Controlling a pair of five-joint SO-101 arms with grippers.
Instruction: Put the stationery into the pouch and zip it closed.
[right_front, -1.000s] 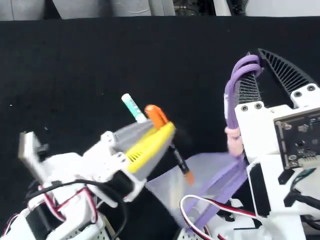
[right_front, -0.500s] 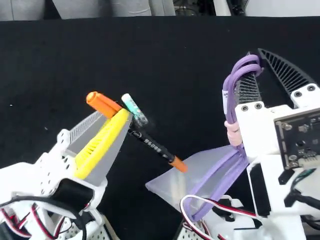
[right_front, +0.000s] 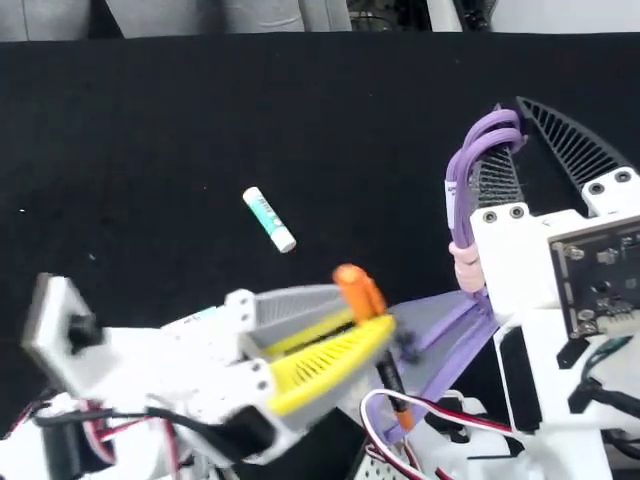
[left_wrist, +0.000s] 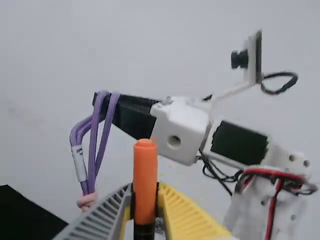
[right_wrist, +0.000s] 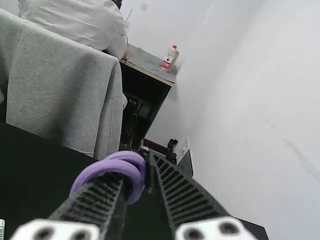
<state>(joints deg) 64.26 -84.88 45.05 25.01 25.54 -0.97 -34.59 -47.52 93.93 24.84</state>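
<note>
My left gripper is shut on an orange-capped black pen, held steeply with its lower end at the lavender pouch. In the left wrist view the pen's orange cap stands up between the grey and yellow fingers of that gripper. My right gripper is shut on the pouch's purple strap and holds it up above the pouch. The strap loop sits between its black fingers. A white stick with a teal label lies on the black table.
The black tabletop stretches wide behind and to the left. The right arm's white body and camera board stand close beside the pouch. Grey chairs lie beyond the far table edge.
My left gripper swung out to the left with the pen, then back right and nearer, bringing the pen over the pouch. The right arm held still.
</note>
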